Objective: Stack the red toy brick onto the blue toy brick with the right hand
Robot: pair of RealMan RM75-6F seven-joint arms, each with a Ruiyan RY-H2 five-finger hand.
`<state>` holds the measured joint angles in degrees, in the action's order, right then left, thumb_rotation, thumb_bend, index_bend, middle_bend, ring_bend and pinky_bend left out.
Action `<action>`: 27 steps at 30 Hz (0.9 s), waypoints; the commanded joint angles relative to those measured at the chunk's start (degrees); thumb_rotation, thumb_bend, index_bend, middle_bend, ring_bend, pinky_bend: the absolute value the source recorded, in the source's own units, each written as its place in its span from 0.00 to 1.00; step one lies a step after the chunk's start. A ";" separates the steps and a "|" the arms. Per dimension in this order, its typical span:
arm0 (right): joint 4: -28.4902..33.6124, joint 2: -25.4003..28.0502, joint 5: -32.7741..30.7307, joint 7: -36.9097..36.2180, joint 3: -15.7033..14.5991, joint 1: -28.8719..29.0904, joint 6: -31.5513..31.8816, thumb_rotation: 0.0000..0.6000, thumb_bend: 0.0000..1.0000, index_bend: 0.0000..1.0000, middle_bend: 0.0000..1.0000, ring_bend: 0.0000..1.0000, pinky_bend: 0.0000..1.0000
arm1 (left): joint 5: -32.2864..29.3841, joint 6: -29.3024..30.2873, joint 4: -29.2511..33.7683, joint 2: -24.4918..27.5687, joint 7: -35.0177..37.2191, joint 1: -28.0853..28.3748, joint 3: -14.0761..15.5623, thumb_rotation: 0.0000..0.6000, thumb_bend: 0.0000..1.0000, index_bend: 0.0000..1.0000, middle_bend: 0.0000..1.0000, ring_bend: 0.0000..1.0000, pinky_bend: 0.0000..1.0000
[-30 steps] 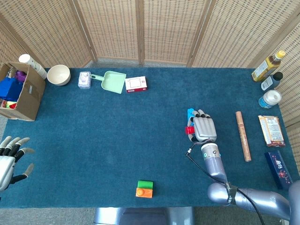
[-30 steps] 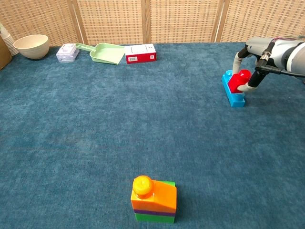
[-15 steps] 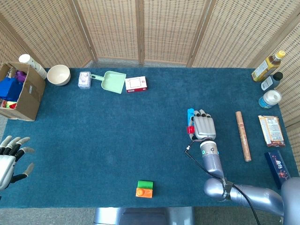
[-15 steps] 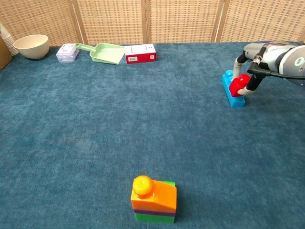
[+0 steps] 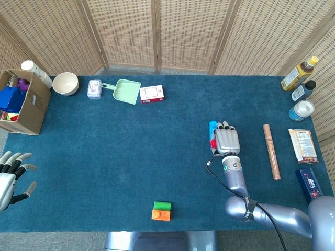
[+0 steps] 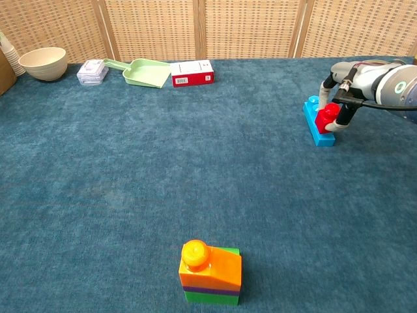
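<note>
The red toy brick (image 6: pixel 325 117) sits on the long blue toy brick (image 6: pixel 315 129) at the right of the table, and my right hand (image 6: pixel 352 81) grips it from above with fingers curled round it. In the head view the right hand (image 5: pixel 227 140) covers most of both bricks; only a strip of the blue brick (image 5: pixel 212 128) and a sliver of the red brick (image 5: pixel 213 144) show at its left side. My left hand (image 5: pixel 11 175) hangs at the table's near left edge, fingers spread, holding nothing.
An orange and green brick stack (image 6: pixel 210 272) stands near the front middle. A cardboard tube (image 5: pixel 271 151), a snack pack (image 5: pixel 302 145) and bottles (image 5: pixel 299 73) lie right of the hand. A bowl (image 5: pixel 65 83), green dustpan (image 5: pixel 124 91), red box (image 5: pixel 152 93) and cardboard box (image 5: pixel 22 102) line the back left.
The right hand has shifted slightly away from me and lowered, setting the red brick down onto the blue one. The left hand has barely moved.
</note>
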<state>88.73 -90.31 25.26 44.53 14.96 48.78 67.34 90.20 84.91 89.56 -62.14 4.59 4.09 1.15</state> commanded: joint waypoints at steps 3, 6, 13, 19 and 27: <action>-0.16 0.18 -0.65 0.45 0.07 0.03 -0.12 1.00 0.26 0.52 0.18 0.10 0.21 | 0.01 -0.07 -0.06 -0.05 0.01 0.02 0.06 0.95 0.41 0.37 0.18 0.14 0.00; -0.13 0.37 -0.85 0.65 0.09 0.00 -0.02 1.00 0.26 0.52 0.18 0.11 0.21 | -0.02 -0.13 -0.05 -0.09 -0.01 0.05 0.05 0.95 0.41 0.37 0.18 0.14 0.00; -0.84 0.61 -1.84 0.90 0.24 0.04 -0.81 1.00 0.26 0.52 0.18 0.11 0.21 | -0.01 -0.01 0.08 -0.08 -0.11 0.02 0.05 0.95 0.41 0.37 0.18 0.14 0.00; -1.70 0.87 -2.85 1.21 0.34 0.26 -1.92 1.00 0.26 0.52 0.18 0.10 0.21 | -0.08 -0.07 0.21 -0.10 -0.33 -0.09 0.19 0.95 0.41 0.37 0.18 0.14 0.00; -2.65 1.46 -5.70 2.91 0.73 1.44 -3.97 1.00 0.26 0.52 0.18 0.11 0.21 | -0.05 0.05 0.41 -0.06 -0.61 -0.20 0.26 0.95 0.41 0.37 0.18 0.14 0.00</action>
<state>86.18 -89.02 20.04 47.10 15.54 49.94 63.73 90.15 84.96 89.96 -62.20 3.98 3.89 1.40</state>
